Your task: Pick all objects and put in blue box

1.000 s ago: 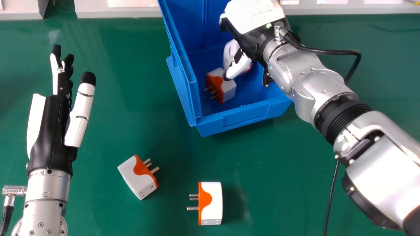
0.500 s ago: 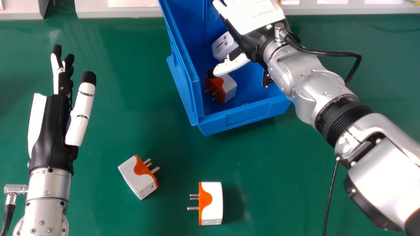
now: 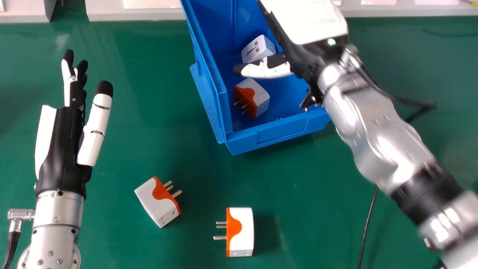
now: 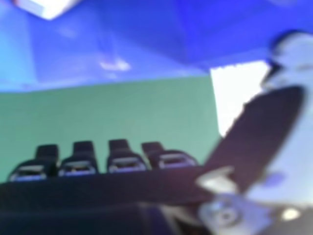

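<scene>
"Green surface, two plugs lying on it. What blocks the blue box?"
"The right robot hand, released, hiding part of it. Two more plugs are inside."
"Left robot hand?"
"Open, left of the plugs. Black cable at right."

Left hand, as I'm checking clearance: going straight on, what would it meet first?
The left hand would probably first meet the white edging across the green table, near its gap; height is unclear.

Head view: forward, down. Right hand view: close. Shared: blue box.
</scene>
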